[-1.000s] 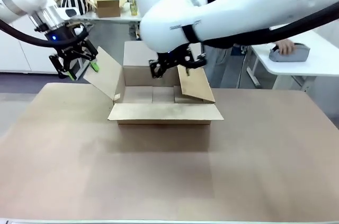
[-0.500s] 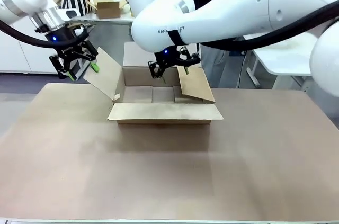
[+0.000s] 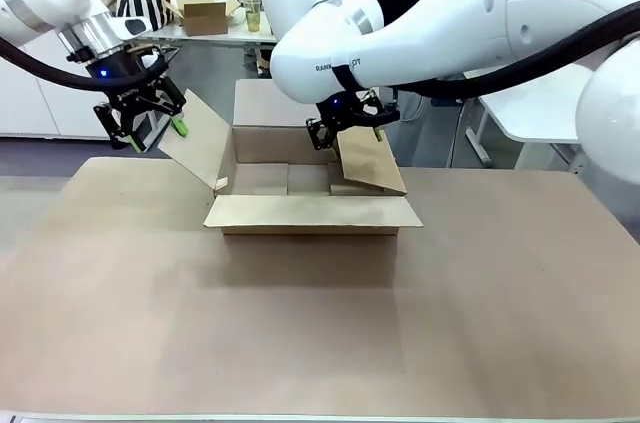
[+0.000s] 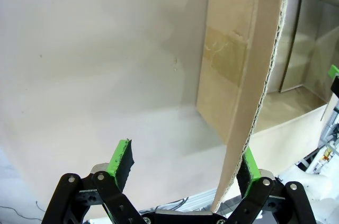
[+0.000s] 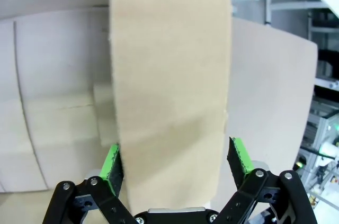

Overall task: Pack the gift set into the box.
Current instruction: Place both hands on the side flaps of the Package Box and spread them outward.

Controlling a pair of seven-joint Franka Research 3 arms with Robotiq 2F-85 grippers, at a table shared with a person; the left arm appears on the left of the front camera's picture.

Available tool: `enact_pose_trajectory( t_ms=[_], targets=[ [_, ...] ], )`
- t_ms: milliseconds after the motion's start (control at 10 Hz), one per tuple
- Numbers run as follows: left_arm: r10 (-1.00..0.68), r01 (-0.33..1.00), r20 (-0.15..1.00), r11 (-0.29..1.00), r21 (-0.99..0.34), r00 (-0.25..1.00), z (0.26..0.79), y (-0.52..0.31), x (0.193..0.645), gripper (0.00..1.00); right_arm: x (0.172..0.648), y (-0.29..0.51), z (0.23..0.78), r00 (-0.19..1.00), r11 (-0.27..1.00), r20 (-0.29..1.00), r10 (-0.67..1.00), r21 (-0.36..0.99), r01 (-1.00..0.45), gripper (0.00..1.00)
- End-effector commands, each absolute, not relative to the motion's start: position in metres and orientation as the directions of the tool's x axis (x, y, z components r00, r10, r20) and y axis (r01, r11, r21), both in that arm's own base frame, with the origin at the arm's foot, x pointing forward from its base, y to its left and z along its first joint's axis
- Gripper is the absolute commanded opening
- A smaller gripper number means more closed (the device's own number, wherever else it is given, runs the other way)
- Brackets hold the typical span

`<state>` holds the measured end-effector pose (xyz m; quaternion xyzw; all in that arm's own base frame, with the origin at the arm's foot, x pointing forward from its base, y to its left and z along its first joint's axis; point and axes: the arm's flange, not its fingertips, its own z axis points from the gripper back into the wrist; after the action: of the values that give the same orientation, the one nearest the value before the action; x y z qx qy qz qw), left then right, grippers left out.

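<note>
Corrugated cardboard makes up the box (image 3: 310,213), which sits on the counter (image 3: 300,343) a little toward 12 o'clock of its middle, 3 top flaps spread, the right one folded inward over the opening, and the inside bare. The left gripper (image 3: 157,133) hangs at the 9 o'clock side with its jaws wide apart. In its wrist view the left flap (image 4: 249,102) runs edge-on just beside 1 green pad (image 4: 249,163), and contact cannot be made out. The right gripper (image 3: 348,131) hovers at the 3 o'clock side, also spread wide. The right flap (image 5: 169,102) lies face-on between its pads and is not pinched.

Both arms seem busy getting or keeping the side flaps out of the opening so the gift set can go in. The board looks light and stiff across its flutes, yet hinged and springy at the crease, so a flap let go would likely swing inward. A hold near the free outer edge, with the pads on both faces, would give most leverage. Squeezing hard could crush the flutes.
</note>
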<state>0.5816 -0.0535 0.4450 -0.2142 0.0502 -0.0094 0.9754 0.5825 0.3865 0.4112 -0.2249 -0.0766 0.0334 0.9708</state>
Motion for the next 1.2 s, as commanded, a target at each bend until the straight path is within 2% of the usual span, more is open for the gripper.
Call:
enact_pose_trajectory(
  t_ms=[0,200,400,800,1100],
  targets=[
    [-0.023,-0.017,-0.094,0.916,-0.401,0.995,0.447,-0.054,0.580,1.00,0.570,0.369,0.425,0.982,0.868,0.181,0.062,-0.495,0.037,1.00],
    [-0.023,-0.017,-0.094,0.916,-0.401,0.995,0.447,-0.054,0.580,1.00,0.559,0.345,0.443,0.982,0.844,0.183,0.042,-0.533,0.064,1.00],
    [-0.023,-0.017,-0.094,0.916,-0.401,0.995,0.447,-0.054,0.580,1.00,0.547,0.315,0.463,0.989,0.883,0.146,0.034,-0.467,0.039,1.00],
    [-0.023,-0.017,-0.094,0.916,-0.401,0.995,0.447,-0.054,0.580,1.00,0.538,0.258,0.483,0.994,0.978,0.100,0.039,-0.209,-0.017,1.00],
    [-0.023,-0.017,-0.094,0.916,-0.401,0.995,0.447,-0.054,0.580,1.00,0.536,0.221,0.482,0.996,0.998,0.069,0.057,-0.018,-0.056,1.00]
  ],
)
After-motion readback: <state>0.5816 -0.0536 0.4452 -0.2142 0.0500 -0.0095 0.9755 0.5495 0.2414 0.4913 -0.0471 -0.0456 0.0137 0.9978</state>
